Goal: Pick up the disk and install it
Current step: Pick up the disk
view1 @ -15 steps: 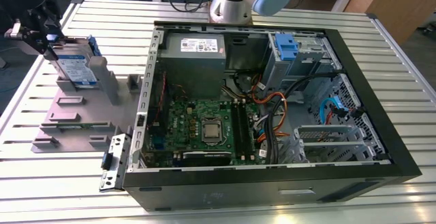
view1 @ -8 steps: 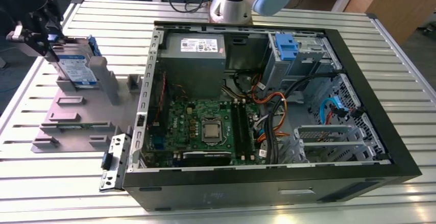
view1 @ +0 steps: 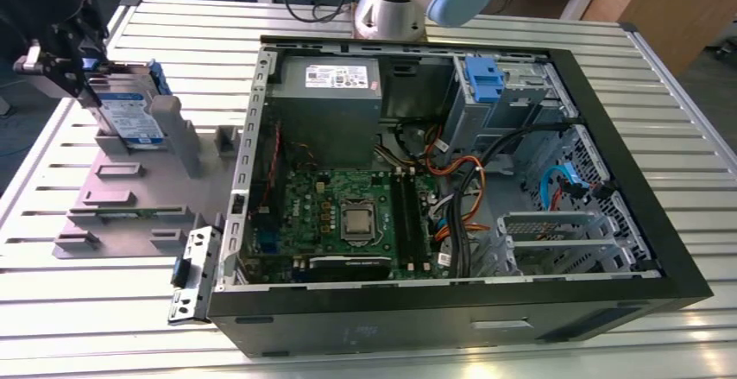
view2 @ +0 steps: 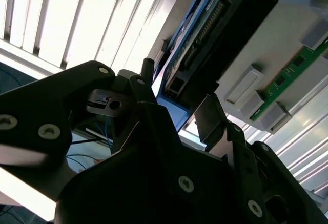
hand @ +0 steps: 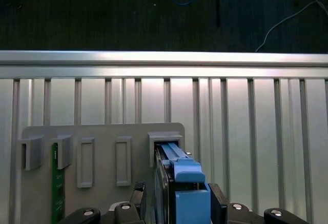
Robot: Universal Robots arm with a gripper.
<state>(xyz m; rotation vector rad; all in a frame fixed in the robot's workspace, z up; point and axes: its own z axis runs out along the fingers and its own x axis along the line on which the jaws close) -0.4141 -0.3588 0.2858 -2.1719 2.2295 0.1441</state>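
Disk: a flat rectangular silver-grey metal hard drive (view1: 129, 113) with a white-and-blue label and blue plastic rails, standing on edge in a slot of the stand.
Stand: a grey plastic stand with upright posts (view1: 116, 196), lying on the slatted aluminium tabletop (view1: 645, 77) near its corner at the exterior view's far left, just beside the case.
Case: an open black desktop computer case (view1: 461, 320), in the middle of the tabletop, well apart from the disk's top end.
Gripper: the black gripper (hand: 178, 193) is at the disk's free upper end, as both wrist views show.
Jaws: one stands to each side of the disk; I cannot tell whether they press on it or stand just off it.
Weight: probably dense for its size, so a firm, centred hold looks necessary.
Stiffness: a rigid metal body that should not flex in the grip.
Surface: the faces look smooth, so it may slip under a light squeeze.
Fragility: likely sensitive to knocks, and one face carries an exposed circuit board in the second wrist view.
Hold: best taken at the top end, squarely, avoiding the board's connectors.
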